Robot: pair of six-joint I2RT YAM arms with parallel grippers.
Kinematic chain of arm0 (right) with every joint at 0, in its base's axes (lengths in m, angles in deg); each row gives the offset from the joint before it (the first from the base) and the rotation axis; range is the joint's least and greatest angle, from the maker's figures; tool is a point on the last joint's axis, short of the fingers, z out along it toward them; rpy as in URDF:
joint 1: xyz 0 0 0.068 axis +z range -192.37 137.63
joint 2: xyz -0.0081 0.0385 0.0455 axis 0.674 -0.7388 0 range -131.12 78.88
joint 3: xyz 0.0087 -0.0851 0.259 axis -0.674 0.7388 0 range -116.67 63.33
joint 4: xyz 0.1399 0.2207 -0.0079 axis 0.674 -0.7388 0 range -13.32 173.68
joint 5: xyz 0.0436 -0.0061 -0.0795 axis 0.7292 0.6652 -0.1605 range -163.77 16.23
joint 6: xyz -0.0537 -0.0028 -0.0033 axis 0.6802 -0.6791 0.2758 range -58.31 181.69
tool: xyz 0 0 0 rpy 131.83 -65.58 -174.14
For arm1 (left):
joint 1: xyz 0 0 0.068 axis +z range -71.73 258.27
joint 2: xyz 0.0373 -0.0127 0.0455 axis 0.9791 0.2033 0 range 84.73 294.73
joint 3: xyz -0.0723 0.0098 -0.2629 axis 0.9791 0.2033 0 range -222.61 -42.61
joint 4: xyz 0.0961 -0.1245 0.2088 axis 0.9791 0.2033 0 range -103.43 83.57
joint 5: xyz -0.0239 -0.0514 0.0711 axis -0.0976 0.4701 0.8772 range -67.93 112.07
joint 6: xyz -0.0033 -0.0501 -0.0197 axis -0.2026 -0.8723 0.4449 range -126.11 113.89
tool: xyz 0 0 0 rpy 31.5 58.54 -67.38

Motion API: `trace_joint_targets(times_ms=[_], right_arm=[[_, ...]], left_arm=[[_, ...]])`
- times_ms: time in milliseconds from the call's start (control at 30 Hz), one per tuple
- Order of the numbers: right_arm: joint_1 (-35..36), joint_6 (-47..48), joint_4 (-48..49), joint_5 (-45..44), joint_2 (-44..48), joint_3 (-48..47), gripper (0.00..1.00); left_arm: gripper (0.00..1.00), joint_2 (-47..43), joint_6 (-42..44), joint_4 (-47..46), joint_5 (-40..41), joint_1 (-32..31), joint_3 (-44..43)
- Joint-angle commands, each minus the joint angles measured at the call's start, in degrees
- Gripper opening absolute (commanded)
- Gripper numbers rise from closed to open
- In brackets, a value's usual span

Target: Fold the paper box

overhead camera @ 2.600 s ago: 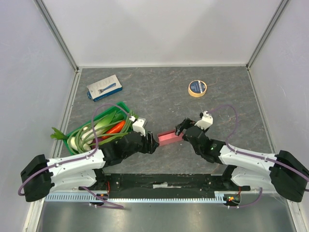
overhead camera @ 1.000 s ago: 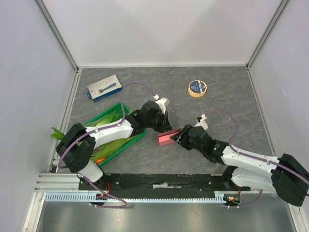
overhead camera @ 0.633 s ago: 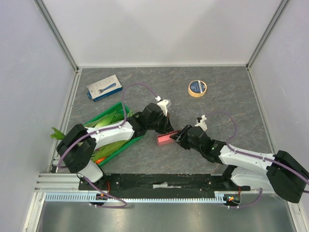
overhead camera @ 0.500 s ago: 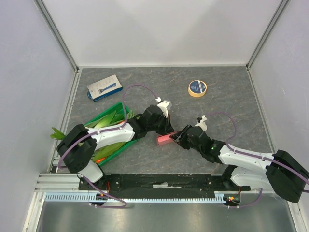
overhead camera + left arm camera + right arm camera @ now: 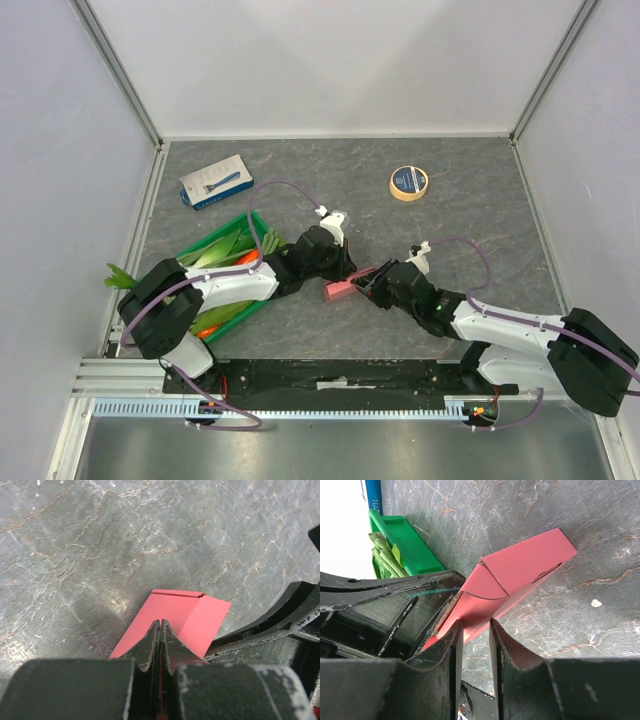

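Two hands meet at the pink paper box [image 5: 340, 290], which lies on the counter [image 5: 330, 190] near its front middle, not far from the green crate [image 5: 225, 228] of vegetables; we judge that one steadies the card while the other works a fold. The left hand [image 5: 160, 623] is clamped fully together, apparently nipping a thin flap at one end to keep it in place. The right hand [image 5: 474, 624] has its fingers set narrow with the box's other end between them, though we cannot tell whether they press it.
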Motion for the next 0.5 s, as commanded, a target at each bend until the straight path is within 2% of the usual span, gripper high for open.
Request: trace_joint_targets(times_ms=[0,167,467], right_arm=[[-0.4,-3.3,2.4,-6.4,-1.2,1.6,0.33],[-0.4,-4.8,4.6,-6.9,-2.6,1.8,0.34],[-0.2,-4.7,1.9,-6.8,-6.1,-1.2,0.35]], left_arm=[[0.02,-1.1,-3.2,1.1,5.9,-3.6,3.6],[0.03,-0.6,-5.6,0.5,17.4,-7.6,5.3],[0.06,2.5,-3.6,0.0,21.0,-8.5,5.0]])
